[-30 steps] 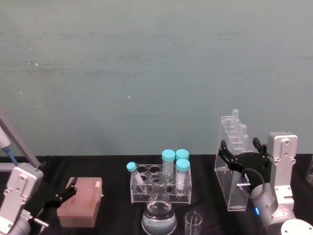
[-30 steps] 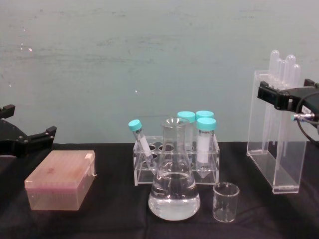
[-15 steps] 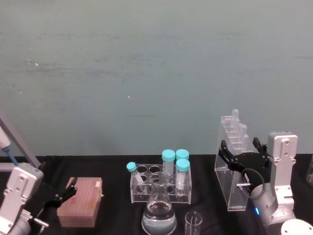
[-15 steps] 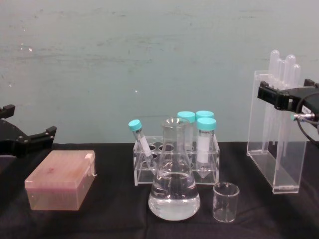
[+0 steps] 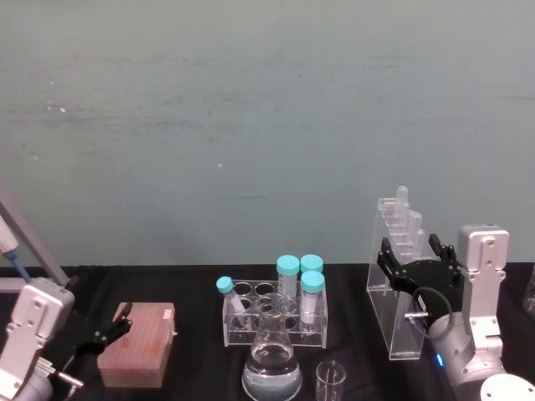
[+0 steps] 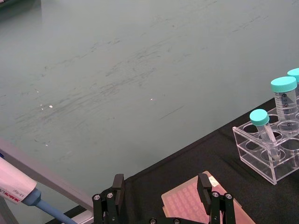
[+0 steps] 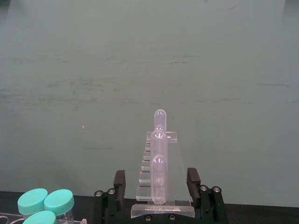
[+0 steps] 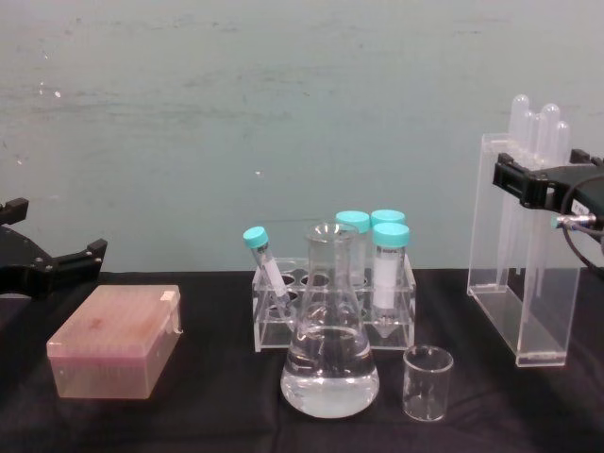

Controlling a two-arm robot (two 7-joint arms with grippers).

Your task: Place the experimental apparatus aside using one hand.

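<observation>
**Right gripper parked around the tube stand, table's right end**

So the bench is a table (image 8: pixel 208 415) under a black cloth, pushed up against a plain teal-green wall (image 8: pixel 283 113) that's scuffed with faint streaks and a few white specks. That wall is pretty much the whole room you get to see.

The tall clear acrylic stand (image 8: pixel 528 283) sits upright on the cloth near the table's right edge, with its long round-ended tubes (image 8: pixel 535 142) poking out the top. The right gripper (image 8: pixel 552 179) is up at the stand's upper part, one black finger on each side of it. The fingers are spread. On the wrist cam there's a sliver of gap beside one of them, and I can't tell if the other one is touching the acrylic. A blue light glows low on that wrist.

Near the front edge, about mid-table, is the conical flask (image 8: pixel 330 359) with clear liquid in the bottom. The small beaker (image 8: pixel 427 382) is just beside it, toward the stand. Right behind the flask there's a clear tube rack (image 5: pixel 238 330) holding teal-capped centrifuge tubes (image 8: pixel 390 264): three big ones upright, plus a skinny one leaning at the rack's left end.

Over toward the left edge is a pink pipette tip box (image 8: pixel 113 344). The left gripper (image 6: pixel 161 189) hangs just behind it with its claws wide apart, holding nothing. A white-and-blue pipette (image 6: pixel 14 189) is leaning in past the table's left edge.
</observation>
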